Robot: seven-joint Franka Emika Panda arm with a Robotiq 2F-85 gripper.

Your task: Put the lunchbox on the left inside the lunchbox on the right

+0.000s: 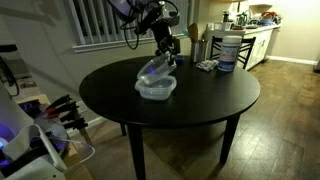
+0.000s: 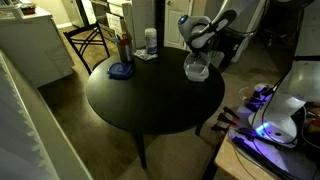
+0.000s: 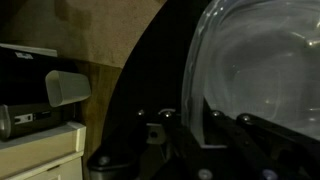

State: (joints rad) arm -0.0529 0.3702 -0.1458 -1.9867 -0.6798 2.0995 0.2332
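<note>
Two clear plastic lunchboxes are on the round black table [image 1: 200, 105]. One lunchbox [image 1: 157, 90] sits flat on the table. The held lunchbox [image 1: 154, 68] is tilted, with its lower edge in or on the flat one. My gripper [image 1: 170, 52] is shut on the upper rim of the tilted lunchbox. In an exterior view the gripper [image 2: 196, 45] is above the stacked lunchboxes [image 2: 196, 69] near the table's edge. In the wrist view the clear wall of the held lunchbox [image 3: 250, 70] fills the right side, pinched between the fingers [image 3: 195, 118].
A white tub with a blue label [image 1: 227, 50], a cup of utensils [image 1: 195, 46] and small items [image 1: 207, 65] stand at the table's far side. A blue object [image 2: 121, 71], a cup of utensils [image 2: 124, 47] and a white container [image 2: 150, 40] stand opposite. A chair [image 2: 85, 40] stands beyond.
</note>
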